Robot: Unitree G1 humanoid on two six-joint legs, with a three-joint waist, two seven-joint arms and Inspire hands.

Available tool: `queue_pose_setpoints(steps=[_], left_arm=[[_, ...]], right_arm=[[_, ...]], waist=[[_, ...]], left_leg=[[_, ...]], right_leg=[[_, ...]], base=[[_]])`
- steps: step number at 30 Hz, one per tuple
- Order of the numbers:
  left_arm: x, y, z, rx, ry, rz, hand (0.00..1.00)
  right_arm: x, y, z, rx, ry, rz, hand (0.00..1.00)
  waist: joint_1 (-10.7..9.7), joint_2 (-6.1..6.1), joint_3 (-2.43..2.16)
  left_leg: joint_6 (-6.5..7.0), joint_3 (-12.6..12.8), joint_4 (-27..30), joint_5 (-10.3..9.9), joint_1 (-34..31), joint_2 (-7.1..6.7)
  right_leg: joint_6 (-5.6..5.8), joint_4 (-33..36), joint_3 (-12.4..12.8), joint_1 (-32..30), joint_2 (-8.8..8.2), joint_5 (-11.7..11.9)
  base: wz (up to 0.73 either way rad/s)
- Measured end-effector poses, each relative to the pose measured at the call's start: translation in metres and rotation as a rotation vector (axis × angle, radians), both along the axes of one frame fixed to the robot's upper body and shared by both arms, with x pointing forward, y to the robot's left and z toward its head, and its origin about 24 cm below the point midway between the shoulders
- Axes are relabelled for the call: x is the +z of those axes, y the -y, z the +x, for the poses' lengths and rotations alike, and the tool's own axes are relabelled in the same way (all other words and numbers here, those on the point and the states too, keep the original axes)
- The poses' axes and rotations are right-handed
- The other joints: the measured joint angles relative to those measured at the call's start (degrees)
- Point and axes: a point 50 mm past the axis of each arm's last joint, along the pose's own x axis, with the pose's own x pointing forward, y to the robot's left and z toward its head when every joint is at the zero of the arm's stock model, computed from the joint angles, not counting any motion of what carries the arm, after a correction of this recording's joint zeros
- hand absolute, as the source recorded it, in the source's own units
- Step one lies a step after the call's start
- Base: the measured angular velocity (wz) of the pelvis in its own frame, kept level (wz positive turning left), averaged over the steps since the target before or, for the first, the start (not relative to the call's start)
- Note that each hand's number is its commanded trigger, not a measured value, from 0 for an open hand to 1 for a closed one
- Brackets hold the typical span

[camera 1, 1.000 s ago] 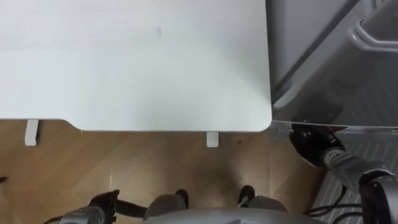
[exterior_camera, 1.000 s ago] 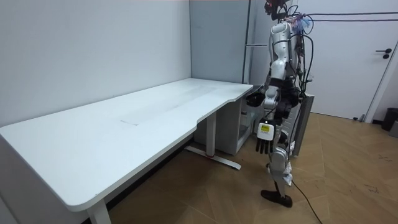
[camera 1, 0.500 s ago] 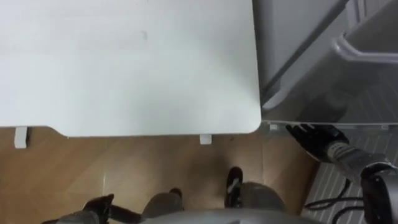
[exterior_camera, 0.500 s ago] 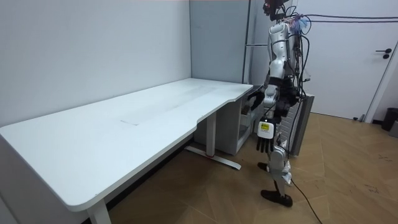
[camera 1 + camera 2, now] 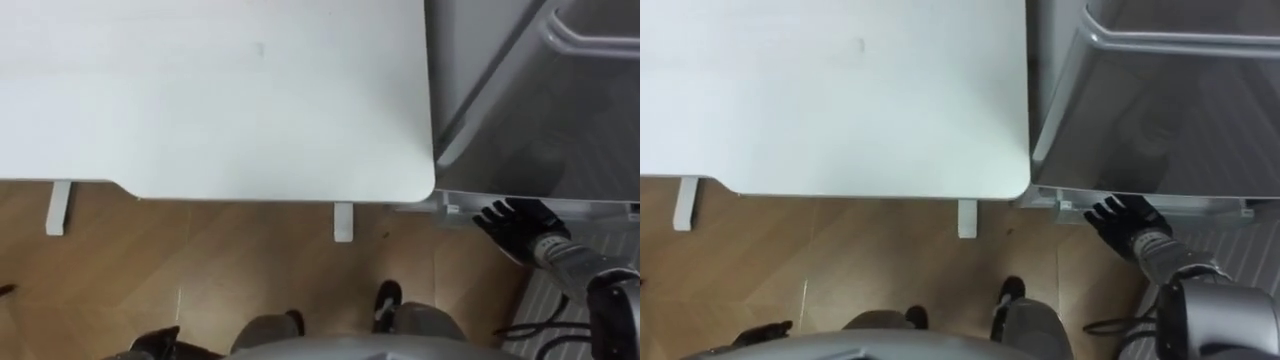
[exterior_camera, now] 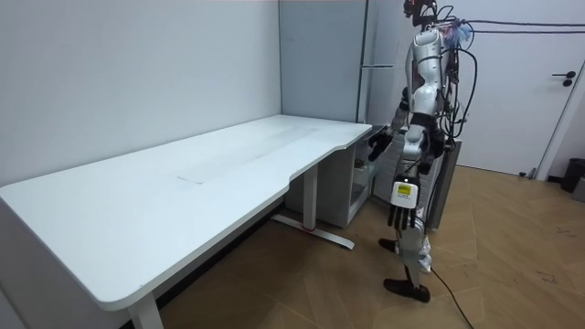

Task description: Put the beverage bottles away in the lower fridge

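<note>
The task seems nearly done: the right hand (image 5: 510, 222), fingers apart and empty, is close to the fridge (image 5: 530, 110); the left hand (image 6: 396, 216) hangs with loose fingers.

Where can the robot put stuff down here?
The whole white table is bare, from its far side to the edge by the fridge. The wood floor in front of it is free too. It is tight at the table's corner, where the right hand, open, reaches by the fridge's bottom edge.
</note>
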Motion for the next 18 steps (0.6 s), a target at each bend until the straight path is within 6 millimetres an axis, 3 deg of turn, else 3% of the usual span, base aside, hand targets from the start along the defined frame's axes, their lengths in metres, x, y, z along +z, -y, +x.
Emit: queue_pose_setpoints(steps=[7,13,18], left_arm=[[0.000,-0.001,-0.012,0.015,-0.025,0.004,0.00],[-0.003,0.007,-0.010,0.043,-0.010,-0.005,0.00],[-0.004,0.006,-0.020,0.044,-0.033,0.029,0.00]], right_arm=[[-0.012,-0.007,-0.020,-0.004,-0.035,0.016,0.00],[-0.028,-0.022,-0.046,-0.027,-0.085,0.059,0.00],[-0.034,-0.023,-0.066,-0.045,-0.107,0.066,0.00]], waist=[[-0.3,-1.22,-0.73],[-0.6,-2.63,-0.46],[-1.4,-2.53,-0.45]], left_leg=[[0.00,0.2,0.1,0.0,2.8,0.00],[0.00,0.2,-0.2,0.0,5.1,0.08],[0.02,1.1,-1.6,0.0,6.8,0.07]], right_leg=[[0.22,-0.8,-0.4,3.4,0.00,-0.1],[0.59,-2.1,-1.0,6.5,0.02,-0.1],[0.93,-3.1,-1.0,7.9,0.10,0.3]], base=[[0.03],[0.07],[-0.02]])
